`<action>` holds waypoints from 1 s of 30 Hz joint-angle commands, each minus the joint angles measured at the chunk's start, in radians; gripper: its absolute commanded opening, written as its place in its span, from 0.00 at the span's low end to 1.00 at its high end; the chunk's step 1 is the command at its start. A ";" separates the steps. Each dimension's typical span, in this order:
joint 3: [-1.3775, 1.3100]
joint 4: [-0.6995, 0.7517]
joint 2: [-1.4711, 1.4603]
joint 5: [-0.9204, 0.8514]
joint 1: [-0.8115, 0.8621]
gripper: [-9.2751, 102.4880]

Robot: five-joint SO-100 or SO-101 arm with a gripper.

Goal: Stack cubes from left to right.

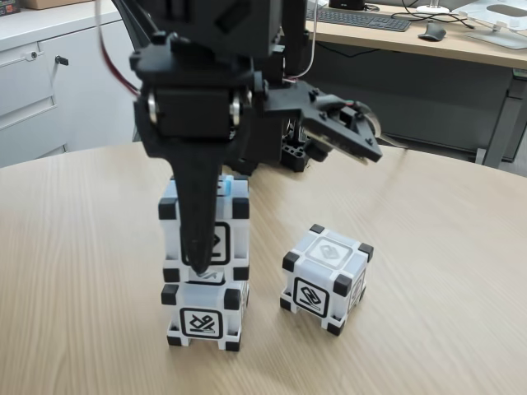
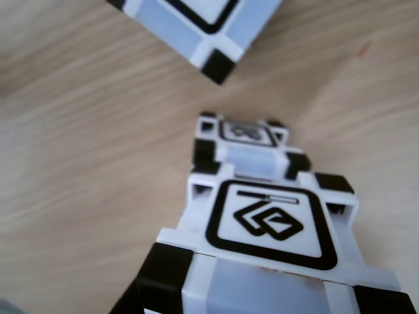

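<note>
Above the bottom cube (image 1: 204,318) hangs the top cube (image 1: 206,230), pinched by the gripper (image 1: 198,263); right of the two, the third cube (image 1: 325,278) awaits stacking.

Fixed view: the upper cube (image 1: 216,234) is held over the lower cube (image 1: 203,316), left of frame centre, on the table (image 1: 428,329). The third cube (image 1: 325,278) stands apart to their right. The arm base (image 1: 292,152) lies behind them. A desk (image 1: 412,37) occupies the upper right.
</note>
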 commanded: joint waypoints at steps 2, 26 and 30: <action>0.034 -0.008 0.025 0.009 0.009 0.08; 0.035 0.002 0.029 -0.052 0.008 0.42; 0.031 0.005 0.035 -0.071 0.009 0.43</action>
